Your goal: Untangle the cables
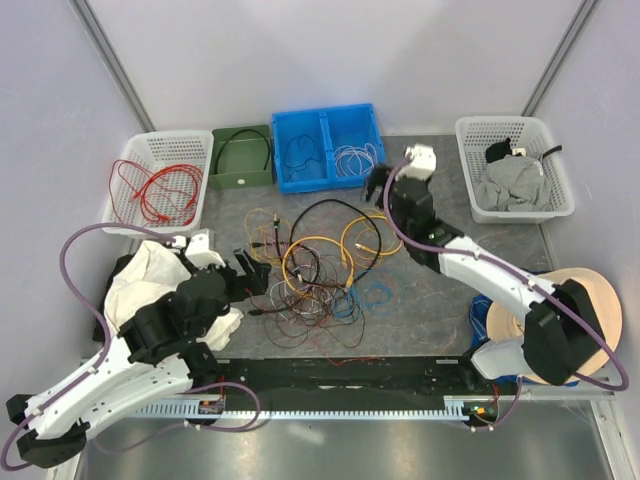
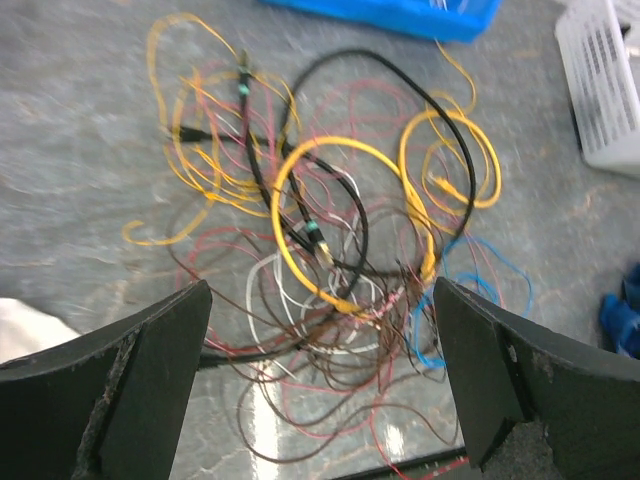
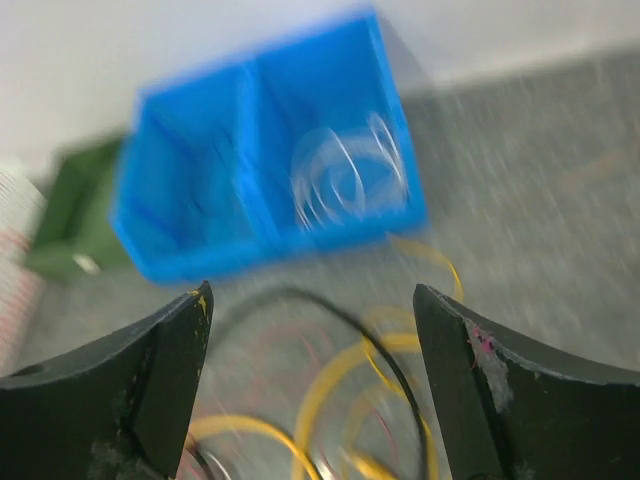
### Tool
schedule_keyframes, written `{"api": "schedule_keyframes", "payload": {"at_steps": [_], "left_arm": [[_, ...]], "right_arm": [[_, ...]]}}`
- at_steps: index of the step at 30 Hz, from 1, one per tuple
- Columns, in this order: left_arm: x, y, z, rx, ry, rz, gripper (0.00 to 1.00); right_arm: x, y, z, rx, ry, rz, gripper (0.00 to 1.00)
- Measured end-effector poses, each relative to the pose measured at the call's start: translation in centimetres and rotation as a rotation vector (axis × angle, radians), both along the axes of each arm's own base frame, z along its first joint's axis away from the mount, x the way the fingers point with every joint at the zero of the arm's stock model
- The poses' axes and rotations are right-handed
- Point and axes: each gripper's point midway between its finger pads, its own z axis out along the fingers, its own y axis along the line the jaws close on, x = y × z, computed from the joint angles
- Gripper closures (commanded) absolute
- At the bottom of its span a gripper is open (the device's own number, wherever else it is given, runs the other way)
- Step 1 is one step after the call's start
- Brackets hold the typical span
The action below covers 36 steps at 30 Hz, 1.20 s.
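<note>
Two claws spread wide, nothing held — left claw (image 2: 322,285) aimed at heap from left of frame, right claw (image 3: 311,290) hovers near blue bin (image 1: 328,147), upper centre. Cables (image 1: 320,265) lie knotted mid-frame on counter (image 1: 440,300): yellow, black, red, brown, blue strands mixed. Step, likely: choosing next strand. Red wires sit apart in white basket (image 1: 200,140), upper left. Next move calls for pinching one yellow loop (image 2: 276,205) and drawing it out slowly — snags probable. Counter grey, mottled, slight glare; pale walls around.
</note>
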Motion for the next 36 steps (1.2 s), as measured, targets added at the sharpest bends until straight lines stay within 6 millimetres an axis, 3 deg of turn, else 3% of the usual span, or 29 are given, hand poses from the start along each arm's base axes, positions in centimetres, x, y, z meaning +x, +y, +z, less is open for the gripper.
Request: {"api": "schedule_keyframes", "payload": {"at_steps": [4,7,9,13,19,25,30,33,34,36], "left_arm": [[0.1,-2.3,-1.0,-0.009,0.045,-0.066,0.0],[0.3,-4.0,-1.7,-0.013,0.078,-0.109,0.0],[0.2,-4.9,-2.2,-0.013,0.103,-0.136,0.0],[0.0,-6.0,-3.1,-0.023,0.141,-0.172,0.0],[-0.7,-5.9,-4.4,-0.051,0.163,-0.18,0.0],[-1.2,-5.9,-4.9,-0.086,0.177,-0.179,0.0],[-1.2,-6.1,-5.1,-0.094,0.193,-0.181,0.0],[-1.3,-6.2,-5.3,-0.097,0.2,-0.185,0.0],[-1.4,-6.3,-5.4,-0.098,0.203,-0.187,0.01],[-1.5,-6.3,-5.3,-0.103,0.205,-0.19,0.0]], "right_arm": [[-5.7,-2.0,-10.8,-0.098,0.238,0.017,0.17],[-10.4,-2.8,-15.2,-0.158,0.343,0.061,0.17],[-12.5,-2.5,-15.4,-0.155,0.348,0.099,0.17],[-15.2,-0.3,-13.5,-0.09,0.292,0.197,0.15],[-19.3,2.5,-13.0,0.07,0.288,0.398,0.12],[-21.6,5.4,-14.7,0.106,0.38,0.536,0.13],[-23.2,7.2,-17.6,0.054,0.464,0.608,0.16],[-23.3,7.2,-19.5,0.011,0.507,0.596,0.26],[-23.2,7.2,-19.9,0.002,0.515,0.591,0.43],[-22.7,6.9,-21.0,-0.03,0.518,0.556,0.57]]}}
